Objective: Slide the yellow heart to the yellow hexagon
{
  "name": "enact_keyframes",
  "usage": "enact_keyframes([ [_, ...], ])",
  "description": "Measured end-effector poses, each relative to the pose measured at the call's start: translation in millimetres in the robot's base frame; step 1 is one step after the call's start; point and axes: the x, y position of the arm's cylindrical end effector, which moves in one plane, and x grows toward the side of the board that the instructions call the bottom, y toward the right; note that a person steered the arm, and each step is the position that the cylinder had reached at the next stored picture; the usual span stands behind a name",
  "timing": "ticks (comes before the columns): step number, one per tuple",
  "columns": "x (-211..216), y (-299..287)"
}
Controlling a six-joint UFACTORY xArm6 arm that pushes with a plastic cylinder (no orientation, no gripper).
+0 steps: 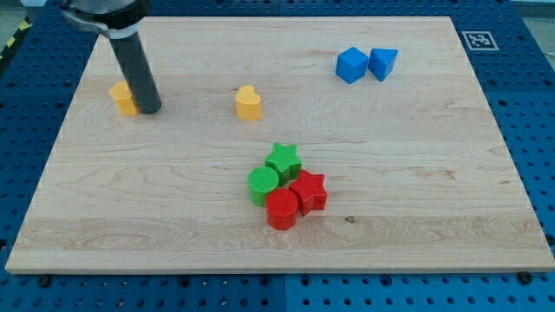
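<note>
- At the view's upper left: the yellow hexagon [124,98], resting on the wooden board [416,217], partly hidden by the dark rod; my tip [149,109] stands on the board against the hexagon's right side (touching or just beside, hard to tell).
- No fingers to report: the arm ends in a plain rod, nothing gripped.
- Upper centre: the yellow heart [248,102], to the right of the tip and well apart from the hexagon.
- Upper right: blue cube-like block [351,65] and blue triangular block [382,63], side by side.
- Lower centre, clustered and touching: green star [283,161], green cylinder [263,185], red star [309,191], red cylinder [281,210].
</note>
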Motion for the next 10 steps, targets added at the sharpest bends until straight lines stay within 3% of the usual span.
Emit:
enact_keyframes([
  [2, -3.5, 55.0],
  [4, 52.9, 131.4],
  [5, 54.1, 158.6],
  [7, -16.0, 207.2],
  [8, -3.8, 194.0],
  [10, 5.9, 66.0],
])
